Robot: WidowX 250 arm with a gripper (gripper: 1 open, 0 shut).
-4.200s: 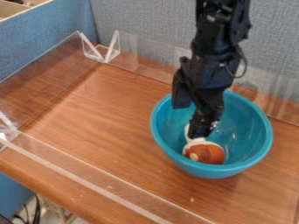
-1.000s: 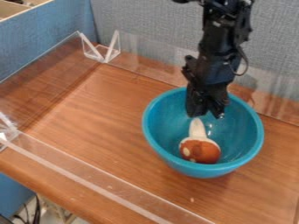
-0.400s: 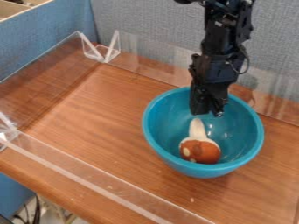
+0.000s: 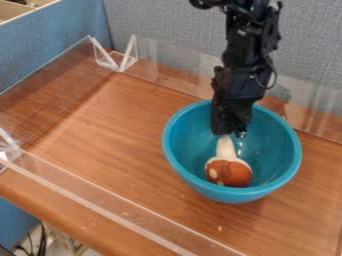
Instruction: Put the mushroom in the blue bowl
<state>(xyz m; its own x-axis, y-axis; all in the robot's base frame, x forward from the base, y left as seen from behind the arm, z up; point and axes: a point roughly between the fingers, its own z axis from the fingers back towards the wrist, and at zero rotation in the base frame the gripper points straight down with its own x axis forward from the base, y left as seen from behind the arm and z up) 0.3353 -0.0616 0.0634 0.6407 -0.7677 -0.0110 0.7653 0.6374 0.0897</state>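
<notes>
The mushroom (image 4: 230, 166) lies on its side inside the blue bowl (image 4: 182, 148), brown cap toward the front, cream stem pointing back. The bowl sits on the wooden table at centre right. My gripper (image 4: 234, 130) points straight down into the back half of the bowl, just above the stem's far end. Its black fingers are together with nothing between them, and the mushroom lies free of them.
Clear acrylic walls (image 4: 80, 190) edge the wooden tabletop (image 4: 94, 120) along the front and left. Two clear triangular stands (image 4: 118, 55) sit at the back left. A blue partition (image 4: 47, 40) rises at the left and a grey one behind.
The gripper has shifted slightly left and down over the bowl. Several seconds ago the bowl sat a little further right; the mushroom has stayed in it.
</notes>
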